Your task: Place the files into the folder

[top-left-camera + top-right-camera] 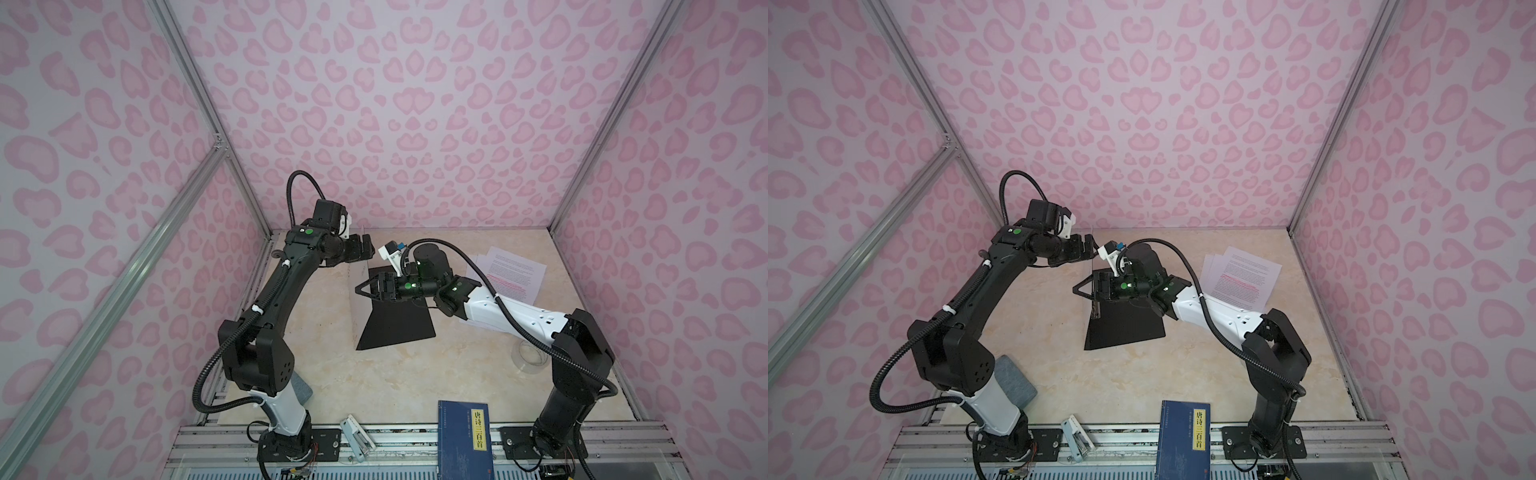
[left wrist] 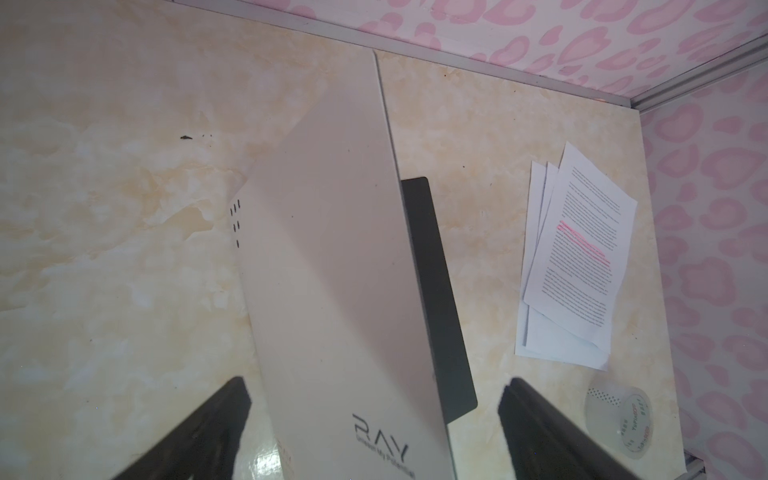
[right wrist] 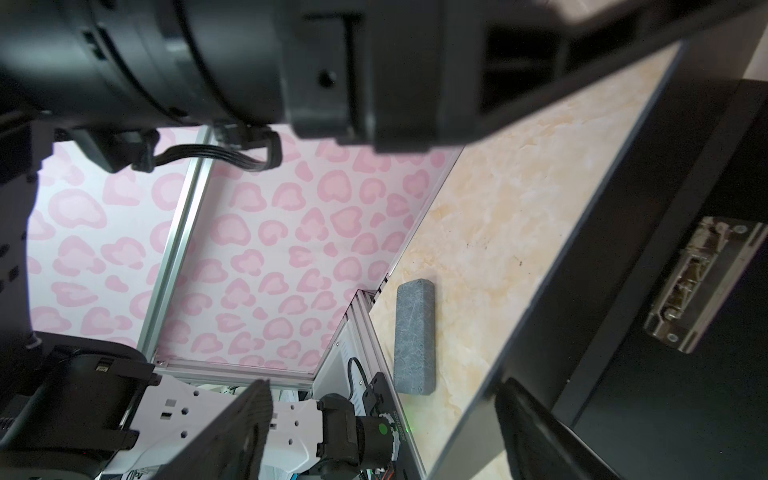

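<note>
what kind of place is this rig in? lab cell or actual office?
Looks like a purpose-built robot test cell, not an office: aluminium frame holding pink-printed wall panels, a marble-look tabletop, left arm and right arm bolted to a front rail. The folder, files and blue book read as props.

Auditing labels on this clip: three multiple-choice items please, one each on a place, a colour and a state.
1. Where are the files? A. inside the folder B. on the table beside the folder C. on a book
2. Highlighting colour on the top sheet? A. yellow B. green C. pink
3. The folder is: A. open, cover raised B. shut flat C. shut, on edge
1 B: sheets lie on bare table right of it in both top views. 2 C: pink lines, left wrist view. 3 A: black inside exposed, white cover raised.
</note>
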